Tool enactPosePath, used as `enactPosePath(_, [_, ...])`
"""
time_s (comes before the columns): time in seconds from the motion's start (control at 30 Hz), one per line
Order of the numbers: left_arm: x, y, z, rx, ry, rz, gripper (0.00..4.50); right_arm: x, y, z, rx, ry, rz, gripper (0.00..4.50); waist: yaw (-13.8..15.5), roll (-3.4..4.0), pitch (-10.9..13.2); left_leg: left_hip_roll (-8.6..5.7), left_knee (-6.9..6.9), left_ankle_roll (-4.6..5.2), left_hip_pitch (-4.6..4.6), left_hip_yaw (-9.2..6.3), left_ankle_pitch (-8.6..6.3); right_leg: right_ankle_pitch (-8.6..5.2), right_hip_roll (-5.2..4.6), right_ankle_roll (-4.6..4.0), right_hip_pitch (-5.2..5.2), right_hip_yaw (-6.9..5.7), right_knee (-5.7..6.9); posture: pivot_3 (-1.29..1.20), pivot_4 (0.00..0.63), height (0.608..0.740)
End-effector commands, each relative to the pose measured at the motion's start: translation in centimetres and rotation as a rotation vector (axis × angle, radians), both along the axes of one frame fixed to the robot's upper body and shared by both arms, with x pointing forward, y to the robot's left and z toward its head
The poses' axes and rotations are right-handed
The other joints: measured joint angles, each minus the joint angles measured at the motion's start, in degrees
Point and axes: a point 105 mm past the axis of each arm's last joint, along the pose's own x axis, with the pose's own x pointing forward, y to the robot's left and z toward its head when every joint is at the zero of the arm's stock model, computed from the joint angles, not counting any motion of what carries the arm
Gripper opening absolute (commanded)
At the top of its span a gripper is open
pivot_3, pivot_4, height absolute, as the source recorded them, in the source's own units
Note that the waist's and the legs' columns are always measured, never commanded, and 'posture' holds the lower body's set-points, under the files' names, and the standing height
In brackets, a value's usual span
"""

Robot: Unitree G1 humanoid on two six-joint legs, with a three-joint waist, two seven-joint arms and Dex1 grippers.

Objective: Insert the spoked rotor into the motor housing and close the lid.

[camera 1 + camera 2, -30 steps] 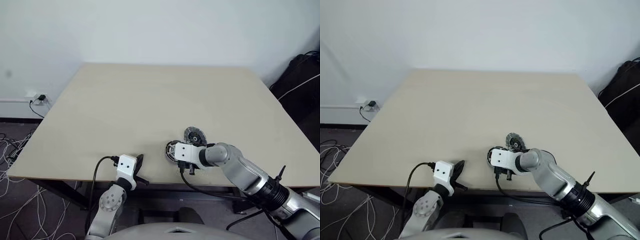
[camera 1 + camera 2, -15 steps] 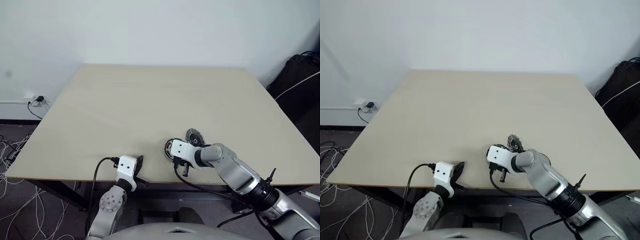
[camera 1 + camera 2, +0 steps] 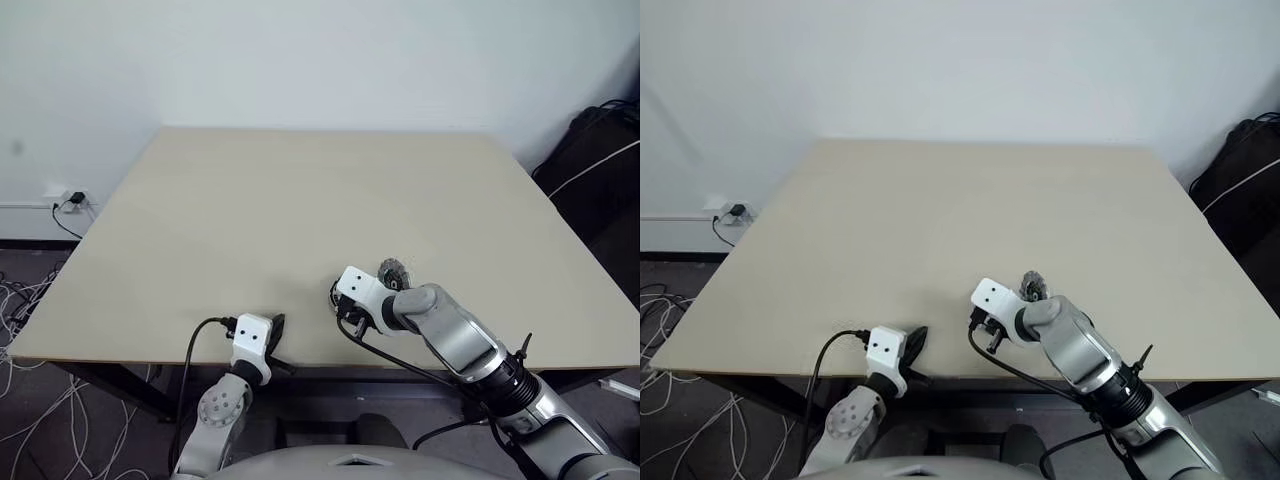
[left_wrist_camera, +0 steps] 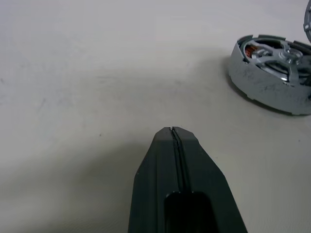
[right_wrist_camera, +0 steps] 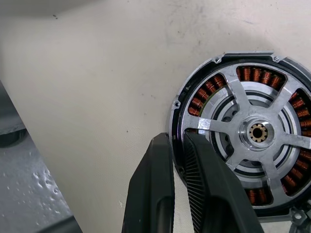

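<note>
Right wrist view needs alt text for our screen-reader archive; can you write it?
Two black fingers pinch the dark rim of a round motor housing with copper windings, a silver spoked rotor seated inside, on a beige table.

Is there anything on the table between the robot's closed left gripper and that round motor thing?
No. In the left wrist view, only bare table lies between the left gripper and the motor housing, which already has the spoked rotor inside.
</note>
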Motion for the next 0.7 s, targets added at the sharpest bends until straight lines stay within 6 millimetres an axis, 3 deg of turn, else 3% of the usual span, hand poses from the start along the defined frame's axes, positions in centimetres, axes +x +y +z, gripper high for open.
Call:
enactPosePath(0.03, [0.6, -0.3, 1.0, -0.018, -0.052, -0.007, 0.0, 1.0, 0.9, 1.9, 0.044, -0.084, 0.019, 0.79, -0.1, 0.01, 0.0, 0.0, 0.0, 0.0, 0.0, 0.0, 0.0, 0.0, 0.0, 0.0, 0.0, 0.0, 0.0, 0.0, 0.0, 0.74])
enactPosePath(0.2, [0.6, -0.4, 1.1, -0.018, -0.054, -0.01, 0.0, 1.3, 2.0, 3.3, 0.101, -0.152, 0.041, 2.24, 0.0, 0.03, 0.0, 0.0, 0.0, 0.0, 0.01, 0.0, 0.0, 0.0, 0.01, 0.01, 0.0, -0.01, 0.03, 0.0, 0.0, 0.74])
enactPosePath(0.4, [0.5, -0.5, 1.1, -0.017, -0.051, -0.023, 0.0, 3.0, 3.8, 9.0, 0.358, -0.346, -0.059, 2.24, 0.0, 0.04, 0.0, -0.01, -0.03, 0.0, -0.05, -0.01, 0.0, 0.0, 0.03, 0.01, -0.05, -0.01, -0.01, 0.0, 0.0, 0.74])
enactPosePath(0.53, [0.5, -0.5, 1.1, -0.014, -0.049, -0.034, 0.0, 5.7, 2.0, 12.4, 0.427, -0.597, -0.261, 1.34, 0.2, 0.04, 0.0, -0.02, -0.06, -0.01, -0.07, -0.01, 0.0, 0.0, 0.02, 0.02, -0.05, -0.02, -0.01, 0.0, 0.0, 0.74])
enactPosePath(0.67, [0.5, -0.4, 1.0, -0.009, -0.049, -0.041, 0.0, 7.5, -2.5, 13.7, 0.382, -0.772, -0.542, 0.01, 0.3, 0.05, 0.0, -0.06, -0.08, -0.01, -0.11, 0.01, -0.01, 0.0, -0.03, 0.01, -0.08, -0.03, -0.03, 0.0, 0.0, 0.74])
enactPosePath(0.7, [0.5, -0.4, 1.0, -0.009, -0.049, -0.041, 0.0, 7.6, -3.4, 13.7, 0.365, -0.798, -0.591, 0.01, 0.3, 0.05, 0.0, -0.06, -0.1, -0.01, -0.11, 0.01, -0.01, 0.0, -0.04, 0.01, -0.08, -0.03, -0.04, 0.0, 0.0, 0.74])
